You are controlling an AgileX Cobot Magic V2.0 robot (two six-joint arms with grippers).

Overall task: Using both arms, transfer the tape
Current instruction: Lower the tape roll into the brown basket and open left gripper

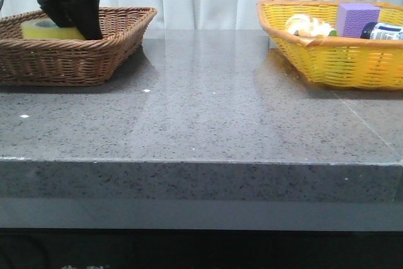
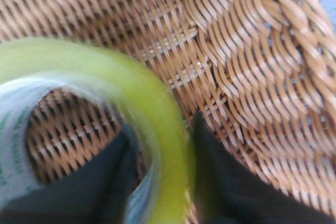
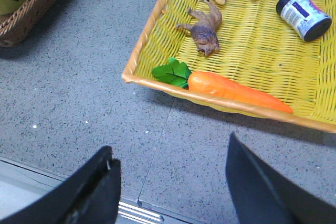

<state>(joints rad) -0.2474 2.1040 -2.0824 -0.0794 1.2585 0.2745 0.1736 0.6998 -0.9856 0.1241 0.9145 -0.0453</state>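
The tape [image 1: 41, 28], a yellow translucent roll with a pale core, lies in the brown wicker basket [image 1: 119, 36] at the far left. My left gripper [image 1: 70, 24] reaches down into that basket. In the left wrist view the tape [image 2: 152, 95] has its wall between the jaws of my left gripper [image 2: 160, 132], one finger inside the core and one outside, which are opening. My right gripper [image 3: 170, 153] is open and empty, above bare table near the front edge. It does not show in the front view.
A yellow basket [image 1: 340, 61] stands at the far right with a purple block [image 1: 356, 18], a dark jar [image 1: 381, 31] and bread [image 1: 308, 26]. The right wrist view also shows a carrot [image 3: 236, 92] and a toy animal [image 3: 206, 27] in it. Grey stone table [image 1: 208, 105] lies between the baskets.
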